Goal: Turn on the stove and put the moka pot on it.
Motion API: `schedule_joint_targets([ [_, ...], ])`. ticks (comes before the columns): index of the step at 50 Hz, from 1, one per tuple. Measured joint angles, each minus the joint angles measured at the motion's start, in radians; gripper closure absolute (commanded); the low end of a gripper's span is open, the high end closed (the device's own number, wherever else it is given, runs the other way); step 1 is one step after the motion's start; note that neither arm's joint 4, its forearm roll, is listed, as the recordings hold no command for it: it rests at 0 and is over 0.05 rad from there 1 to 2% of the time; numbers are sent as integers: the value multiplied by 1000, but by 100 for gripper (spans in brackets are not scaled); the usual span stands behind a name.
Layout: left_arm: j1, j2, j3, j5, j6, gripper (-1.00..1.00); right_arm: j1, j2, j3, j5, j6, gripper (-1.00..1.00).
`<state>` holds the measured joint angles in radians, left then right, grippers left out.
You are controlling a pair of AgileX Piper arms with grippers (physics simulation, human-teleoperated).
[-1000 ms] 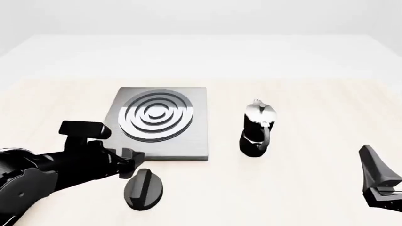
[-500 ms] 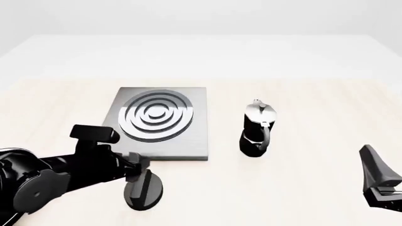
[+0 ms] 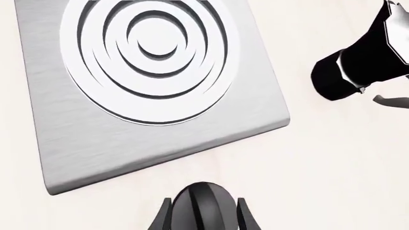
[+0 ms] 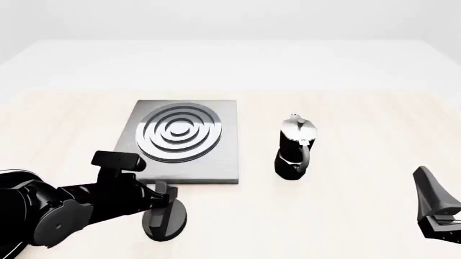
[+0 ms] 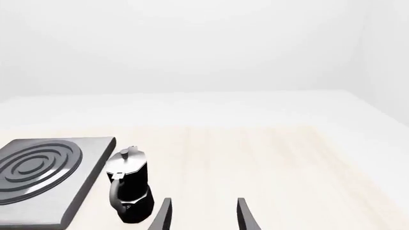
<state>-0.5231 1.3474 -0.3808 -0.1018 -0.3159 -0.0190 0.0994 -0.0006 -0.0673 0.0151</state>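
Left gripper (image 4: 167, 195) is low over the table at the near-left, its arm (image 4: 65, 213) entering from the left edge of the front view; its fingers (image 3: 246, 218) stand spread on either side of the black oval knob (image 4: 165, 216); in the left wrist view the knob's raised ridge (image 3: 203, 208) lies between the two fingertips, with a narrow gap visible on each side, so contact cannot be confirmed; the jaws are not pressed together.

Just beyond the knob lies the stove (image 4: 209, 164), a flat square grey plate flat on the table (image 4: 346, 216); its near edge is close to the knob but apart from it; concentric silver and dark burner rings (image 4: 178, 132) occupy most of its top; nothing rests on the plate.

The moka pot (image 4: 295, 148) stands upright on the table to the right of the stove, near it but not touching; black faceted body, narrow waist, silver lid with a small knob on top; its curved handle faces the near side of the table; the left wrist view catches only part of it, with the handle, at the edge of the picture.

Right gripper (image 4: 435, 208) is at the far right near edge of the front view, well apart from the pot; the right wrist view shows its two fingertips (image 5: 246, 215) spread with bare table between them, holding nothing; the pot (image 5: 128, 189) and a corner of the stove (image 5: 38, 187) lie ahead of it and off to one side.
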Motion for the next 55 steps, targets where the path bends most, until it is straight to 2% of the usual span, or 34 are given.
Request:
schedule_joint_targets([
  [35,-40,109,-3,-61,-27,-100,-2,13,0,-10,11,-100],
  [55,-20,151,5,-94,-4,-100,-3,10,0,-8,15,-100],
])
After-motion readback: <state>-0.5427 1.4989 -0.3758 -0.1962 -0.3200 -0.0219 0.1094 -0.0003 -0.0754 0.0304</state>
